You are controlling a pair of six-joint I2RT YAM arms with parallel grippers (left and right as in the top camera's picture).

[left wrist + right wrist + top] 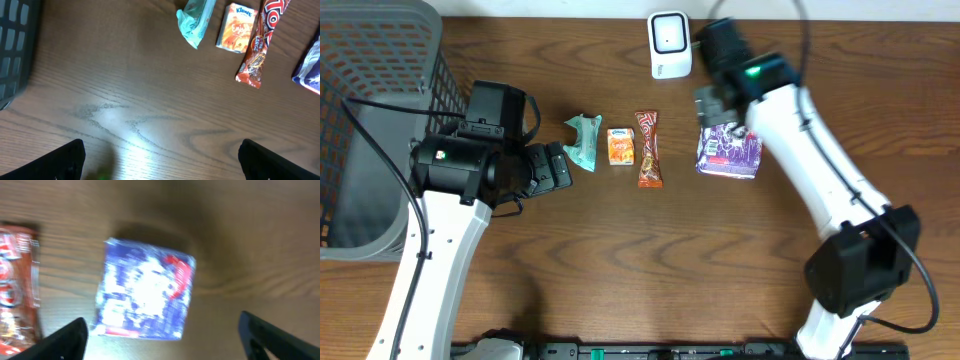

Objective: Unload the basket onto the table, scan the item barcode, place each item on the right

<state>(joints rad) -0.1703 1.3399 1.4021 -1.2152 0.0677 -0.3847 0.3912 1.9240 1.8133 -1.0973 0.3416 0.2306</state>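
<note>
The packet (145, 290) lies flat on the worktop (260, 235), blurred, its print unreadable. The right tool (161, 340) hangs spread over it, not touching; the left tool (160, 162), cut off to its fingertips, is spread too.

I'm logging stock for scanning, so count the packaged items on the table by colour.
Teal packet: 1
Orange tissue pack: 1
Red snack bar: 1
Blue packet: 1
Total: 4
</note>
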